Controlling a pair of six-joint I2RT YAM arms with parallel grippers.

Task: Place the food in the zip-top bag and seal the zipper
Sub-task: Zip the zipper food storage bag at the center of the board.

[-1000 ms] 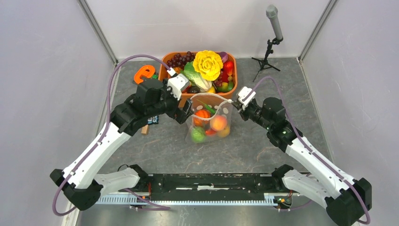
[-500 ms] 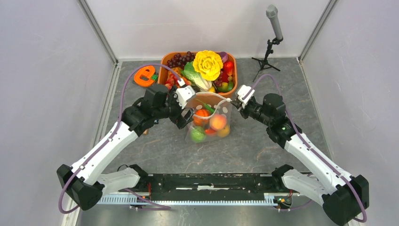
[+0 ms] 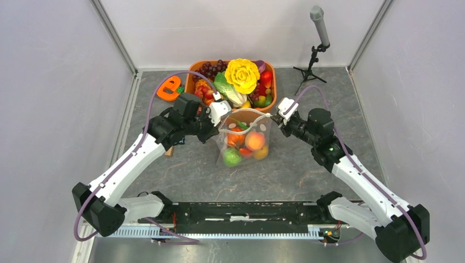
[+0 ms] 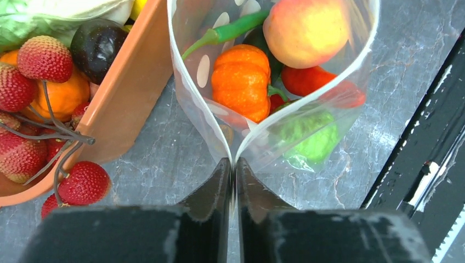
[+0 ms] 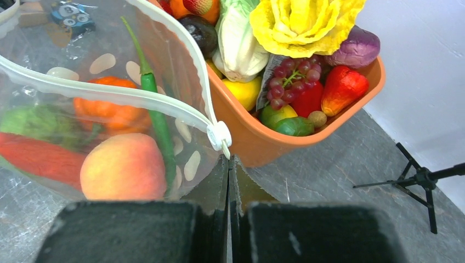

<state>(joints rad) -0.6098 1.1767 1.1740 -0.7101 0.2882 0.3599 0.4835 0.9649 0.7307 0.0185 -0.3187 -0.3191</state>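
The left gripper (image 4: pixel 232 167) is clenched on the left-hand fold of the zip-top bag (image 4: pixel 186 96), its two dark fingers pressed together with the clear film pinched between them; the right gripper (image 5: pixel 228 164) is likewise closed tight at the bag's opposite corner, the film running into its closed fingers just below the white slider (image 5: pixel 219 135). Between the two grips the bag stands on the table (image 3: pixel 285 170) with its mouth spread wide; the zipper (image 5: pixel 109 91) curves along the rim, unsealed. Inside the bag lie an orange pumpkin (image 4: pixel 241 82), a peach (image 4: pixel 307 30), a long green chilli (image 4: pixel 230 30), a red piece (image 4: pixel 323 87) and a green piece (image 4: pixel 307 137) at the bottom. Directly behind the bag, touching or nearly touching its far wall, sits the orange tub (image 4: pixel 131 93), heaped with more food: a yellow leafy head (image 3: pixel 242 75), dark grapes (image 3: pixel 211 69), strawberries (image 4: pixel 44 57). Beyond the bag to its right, well apart, a microphone on a small tripod (image 3: pixel 318 24) stands by the back wall.
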